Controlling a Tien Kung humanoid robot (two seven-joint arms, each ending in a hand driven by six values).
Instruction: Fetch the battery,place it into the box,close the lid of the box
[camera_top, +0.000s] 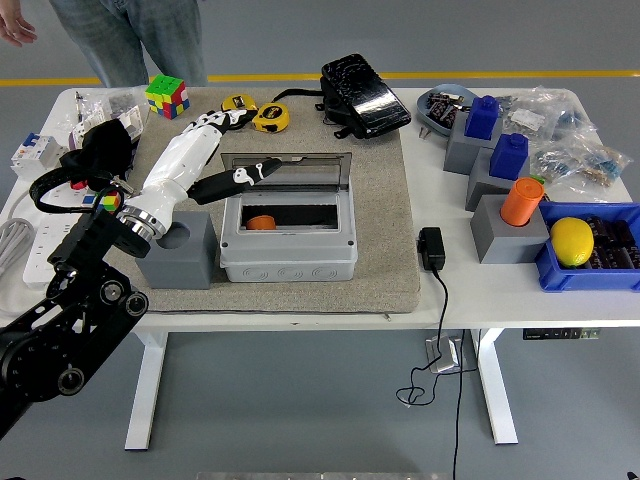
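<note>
- The white surface (440, 300) carries everything; a person in jeans (130, 35) stands at its far left side, one hand (15, 25) hanging open beside the body.
- A tan mat (385, 220) covers the middle of the surface.
- The left arm (85, 290) comes in from the lower left and reaches over the mat.
- The grey box (288, 250) sits on the mat with its lid (290, 170) standing open at the back edge.
- The left hand (215, 155) hovers at the box's far left corner, fingers spread and holding nothing; the thumb (250, 172) points right across the front of the lid, the other fingers reach toward the tape measures.
- A grey block with a round hole (185, 255) stands just left of the box, partly hidden by the wrist.
- A black pouch (363, 95) lies at the mat's far edge.
- A blue bin (560, 275) at the right holds a yellow lemon-shaped thing (572, 240).
- Grey blocks at the right carry an orange cylinder (522, 200) and two blue pieces (482, 115).
- The orange battery (261, 222) lies inside the box, at its left rear.
- Two yellow tape measures (270, 117) rest near the far edge, with a colour cube (165, 95) to their left.
</note>
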